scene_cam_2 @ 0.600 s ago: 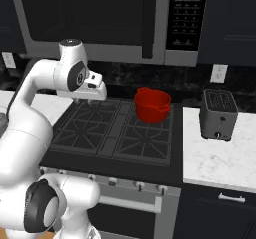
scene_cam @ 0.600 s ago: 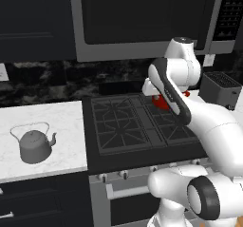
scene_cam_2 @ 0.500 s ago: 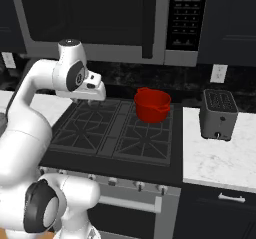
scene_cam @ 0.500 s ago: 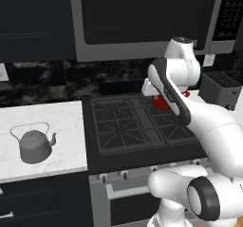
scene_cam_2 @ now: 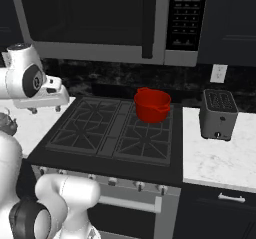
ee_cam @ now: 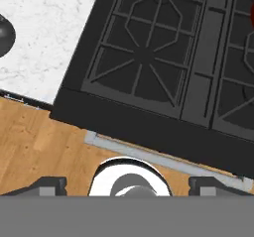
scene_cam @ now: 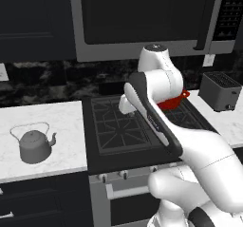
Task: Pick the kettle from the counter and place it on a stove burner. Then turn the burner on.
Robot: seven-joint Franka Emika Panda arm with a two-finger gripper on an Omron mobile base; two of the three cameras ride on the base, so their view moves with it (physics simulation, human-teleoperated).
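Panda arm positioned over the black cooktop (scene_cam: 128, 126), at the reach stage of the pick. The white marble bench (scene_cam: 66, 126) adjoins the cooktop's left edge; the kettle (scene_cam: 34, 145) stands upright on it, well left of the cooktop, spout turned toward the cooktop and wire handle arched over the knobbed lid. The end effector (ee_cam: 126, 181) hangs above the cooktop's front-left region, pointing down, its fingertips (ee_cam: 49, 184) spread wide and released, nothing between them. In the hand view the front-left stove burner (ee_cam: 144, 65) lies just ahead of the fingertips, while the kettle shows as a dark sliver at the far left edge, across the cooktop's side border and well apart from the end effector. A red pot (scene_cam_2: 151, 104) sits on the cooktop's rear right grate; a toaster (scene_cam_2: 217, 114) stands on the bench to the cooktop's right.

Technique, as judged: the hand needs to travel left off the cooktop, centre over the kettle, and turn so the open jaws straddle the thin handle crosswise at its apex. A slow descent would avoid striking the lid knob. Closing off-centre risks the kettle swinging or tilting when lifted, so a hold at the top of the arch seems best.
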